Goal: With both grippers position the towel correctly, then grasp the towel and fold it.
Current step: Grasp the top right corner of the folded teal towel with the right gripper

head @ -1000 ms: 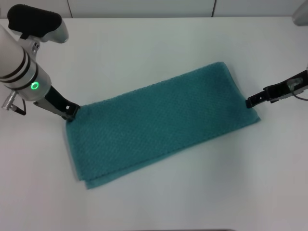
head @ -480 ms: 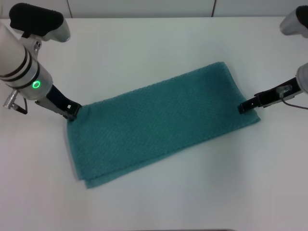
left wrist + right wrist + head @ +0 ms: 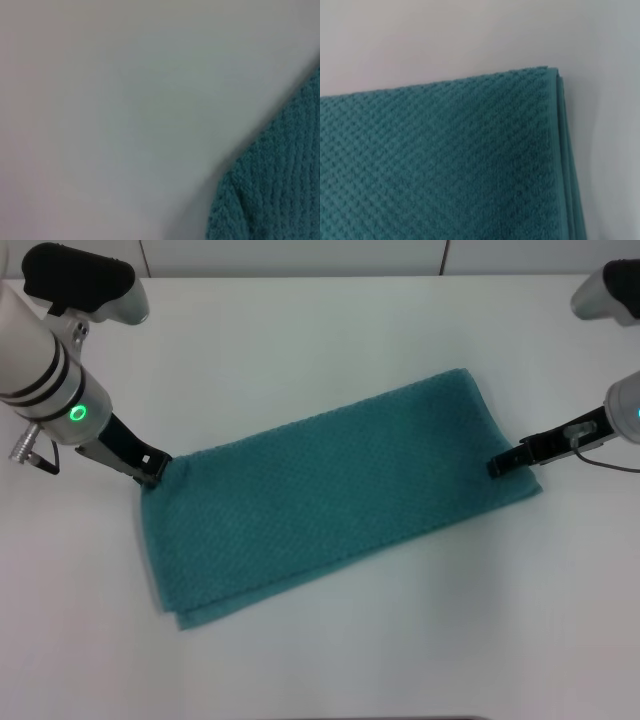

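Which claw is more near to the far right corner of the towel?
Right. The right claw sits at the towel's right short edge, below that corner; the left claw is at the opposite end.

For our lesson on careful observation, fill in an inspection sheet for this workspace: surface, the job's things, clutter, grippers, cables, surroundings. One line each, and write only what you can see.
Surface: white table, flat and plain.
Job's things: one teal towel, lying flat and slanted across the table, in layers; stacked edges show at one corner.
Clutter: nothing seen.
Grippers: left gripper sits at the towel's far-left corner; right gripper sits over the towel's right end, by its short edge. The left one pinches cloth; the right one is open.
Cables: thin dark cable loops beside the right arm; a small wire loop hangs under the left arm.
Surroundings: pale panelled wall behind the table.
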